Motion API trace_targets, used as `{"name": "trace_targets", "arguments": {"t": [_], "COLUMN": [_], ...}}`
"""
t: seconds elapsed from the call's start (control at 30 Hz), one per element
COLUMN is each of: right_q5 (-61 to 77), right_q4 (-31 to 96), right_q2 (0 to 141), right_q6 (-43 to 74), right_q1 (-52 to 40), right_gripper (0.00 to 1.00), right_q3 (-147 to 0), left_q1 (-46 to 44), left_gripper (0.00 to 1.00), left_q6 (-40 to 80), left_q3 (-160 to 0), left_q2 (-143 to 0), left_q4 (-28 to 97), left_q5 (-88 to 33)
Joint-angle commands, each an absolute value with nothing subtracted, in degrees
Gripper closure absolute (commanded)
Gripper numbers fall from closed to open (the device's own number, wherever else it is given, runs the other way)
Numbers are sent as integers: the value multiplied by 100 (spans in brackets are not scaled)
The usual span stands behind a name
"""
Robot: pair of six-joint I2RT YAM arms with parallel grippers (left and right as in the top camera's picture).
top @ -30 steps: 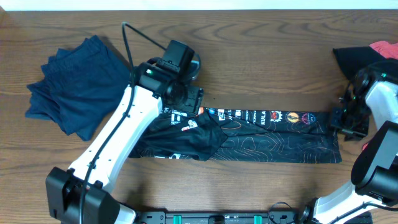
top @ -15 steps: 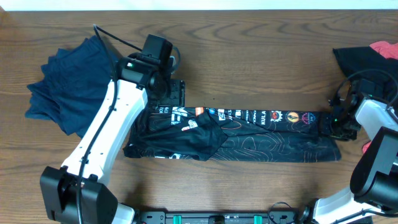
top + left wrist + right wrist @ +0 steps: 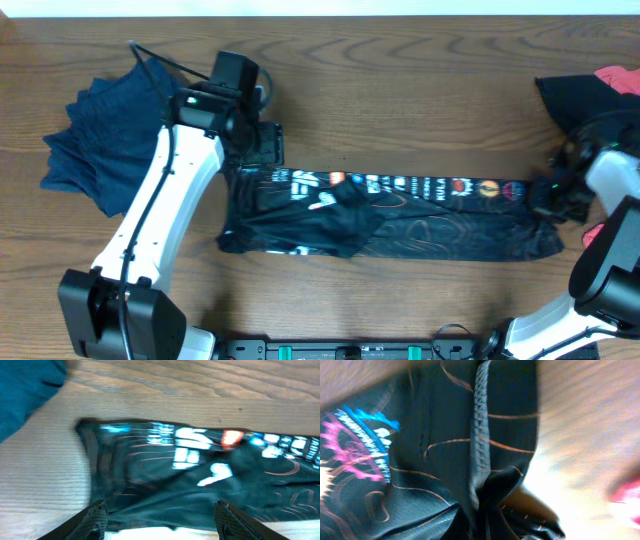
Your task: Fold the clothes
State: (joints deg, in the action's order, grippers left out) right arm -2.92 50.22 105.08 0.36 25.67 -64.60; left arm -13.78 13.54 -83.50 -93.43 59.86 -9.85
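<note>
The clothes in play are a black jersey [image 3: 400, 220] with thin orange lines and a band of logos, lying stretched in a long strip across the table. My right gripper [image 3: 551, 196] is shut on its right end; in the right wrist view the jersey [image 3: 445, 450] bunches into a fold at the jaws and hides the fingers. My left gripper [image 3: 262, 150] hovers open over the jersey's left end. In the left wrist view the jersey [image 3: 165, 470] lies below the left gripper [image 3: 162, 521], with nothing held between its spread fingers [image 3: 96, 517].
A crumpled navy garment [image 3: 120, 135] lies at the back left, also in the left wrist view as a navy garment [image 3: 25, 385]. A black garment [image 3: 570, 95] and a red one [image 3: 620, 78] sit at the back right corner. More red cloth [image 3: 592, 236] lies by the right arm.
The right gripper has shut on the jersey's right end, and the jersey has shifted slightly right. The left arm has drawn back toward the far left, still open.
</note>
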Motion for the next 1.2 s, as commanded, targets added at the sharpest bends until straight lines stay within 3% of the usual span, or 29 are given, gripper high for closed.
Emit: {"name": "trace_targets", "arguments": {"t": [0.0, 0.2, 0.57, 0.87, 1.17], "right_q5": [-666, -663, -543, -89, 93], "right_q4": [5398, 6263, 7321, 7284, 7048], "right_q2": [10488, 10488, 10488, 10490, 10490], "right_q6": [311, 246, 880, 1496, 1780], "right_q1": [2705, 2246, 482, -816, -1514], "right_gripper": [99, 99, 99, 99, 98], "right_q3": [-7273, -7841, -7854, -7854, -7854], "left_q1": [-1210, -1179, -1179, -1179, -1179], "left_gripper": [30, 30, 30, 29, 28], "left_q6": [1387, 1387, 1385, 1385, 1385], "left_q3": [-8350, -8348, -8348, -8348, -8348], "left_q2": [-9181, -9177, -9177, -9177, -9177], "left_q4": [6025, 6069, 6106, 6106, 6104], "left_q5": [-895, -893, -893, -895, -893]}}
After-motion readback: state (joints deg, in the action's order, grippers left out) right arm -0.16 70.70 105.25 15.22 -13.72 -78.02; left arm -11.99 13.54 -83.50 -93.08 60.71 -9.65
